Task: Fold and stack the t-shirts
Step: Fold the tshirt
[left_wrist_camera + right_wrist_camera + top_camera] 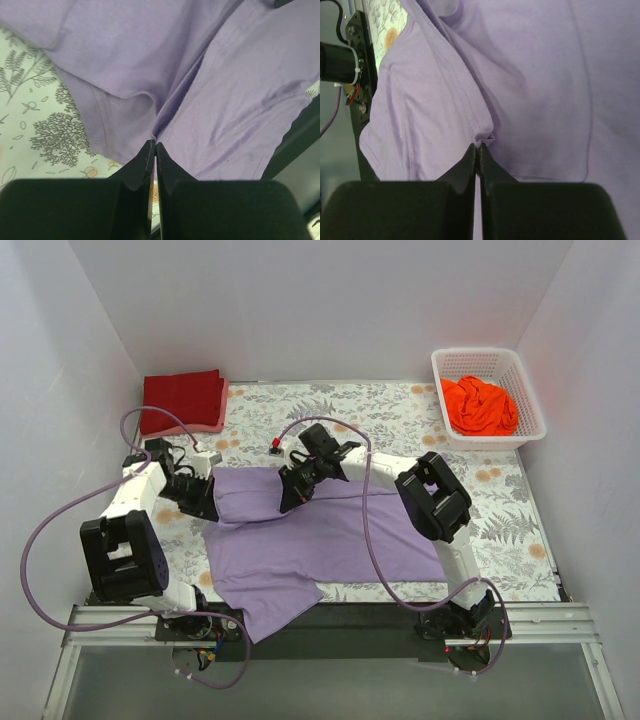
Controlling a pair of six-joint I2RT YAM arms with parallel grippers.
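Observation:
The lavender-purple t-shirt [300,540] lies spread on the table, its far edge lifted and partly folded toward the near side. My left gripper [205,502] is shut on a pinch of its cloth [200,100] at the far-left edge; its tips show in the left wrist view [154,143]. My right gripper [292,498] is shut on a hem fold of the same shirt [485,90]; its tips show in the right wrist view [479,146]. The dark red t-shirt [182,400] lies folded at the far left. The bright orange t-shirt [480,405] sits crumpled in the basket.
The white lattice basket [530,400] stands at the far right. The floral table cloth [400,420] covers the table. A pink cloth edge shows under the red shirt. Purple cables loop over both arms. The shirt's near corner hangs over the table's front edge.

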